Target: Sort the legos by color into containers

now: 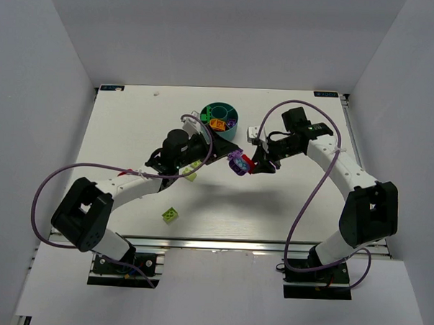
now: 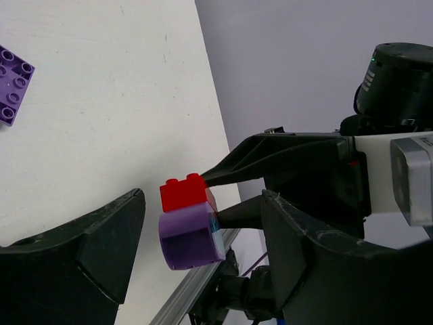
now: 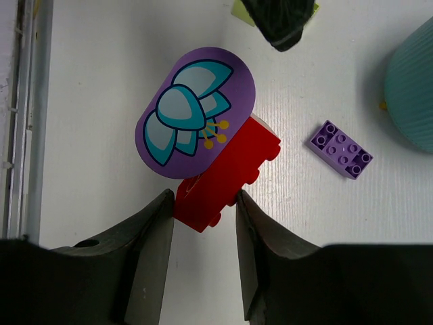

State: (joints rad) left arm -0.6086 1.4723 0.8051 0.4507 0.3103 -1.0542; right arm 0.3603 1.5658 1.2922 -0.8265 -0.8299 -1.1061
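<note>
Right wrist view: a red brick (image 3: 226, 177) is clamped between the narrowed jaws of the right gripper (image 3: 204, 203) and held clear of the table. A rounded purple piece (image 3: 196, 112), printed with a teal flower, is stuck to the red brick. A flat purple brick (image 3: 340, 149) showing two rows of studs is seen lying on the table beneath. It is near the ribbed wall of the teal bowl (image 3: 414, 88) but apart from it.

From the left wrist, the joined pair is seen in the gap between the fingers of the left gripper (image 2: 203, 217). These fingers are spread wide and nothing is touched by them.

From above, the held pair is placed just in front of the bowl and to its right, between the two grippers. Inside the bowl's wedge compartments an orange brick (image 1: 218, 124) can be made out, with green and purple pieces beside it. Which wedge each occupies cannot be told. One lime brick (image 1: 170, 215) is left alone on the table nearer the arm bases. A second lime brick (image 1: 191, 173) is partly covered by the left arm.

The table (image 1: 236, 214) is white, faintly lined lengthwise like boards, and edged by a metal rail (image 1: 220, 247) at the near side. It is enclosed on three sides by plain pale grey walls (image 1: 56, 62). Purple cables (image 1: 33, 212) are looped along both arms.
</note>
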